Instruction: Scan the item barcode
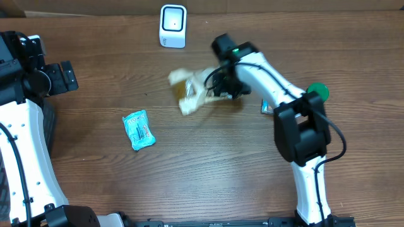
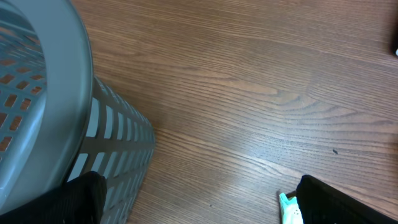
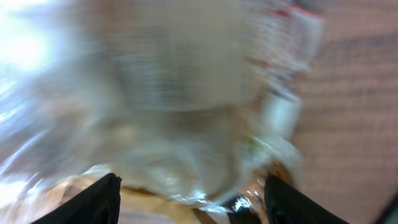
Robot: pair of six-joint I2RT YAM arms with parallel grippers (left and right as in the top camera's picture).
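The item, a crinkled clear bag (image 1: 188,89) with something brown inside, lies on the wooden table below the white barcode scanner (image 1: 172,26). My right gripper (image 1: 218,86) is at the bag's right end. In the right wrist view the bag (image 3: 180,106) is a blur filling the frame, and the two black fingers (image 3: 99,200) stand wide apart on either side of its lower edge, so the gripper is open. My left gripper (image 2: 208,208) is open over bare wood at the far left, holding nothing.
A teal packet (image 1: 138,130) lies left of centre and shows by my left gripper's right finger as the same teal packet (image 2: 290,210). A grey slatted basket (image 2: 43,106) stands at the far left. A green round object (image 1: 318,91) and a small pack (image 1: 266,107) lie by the right arm.
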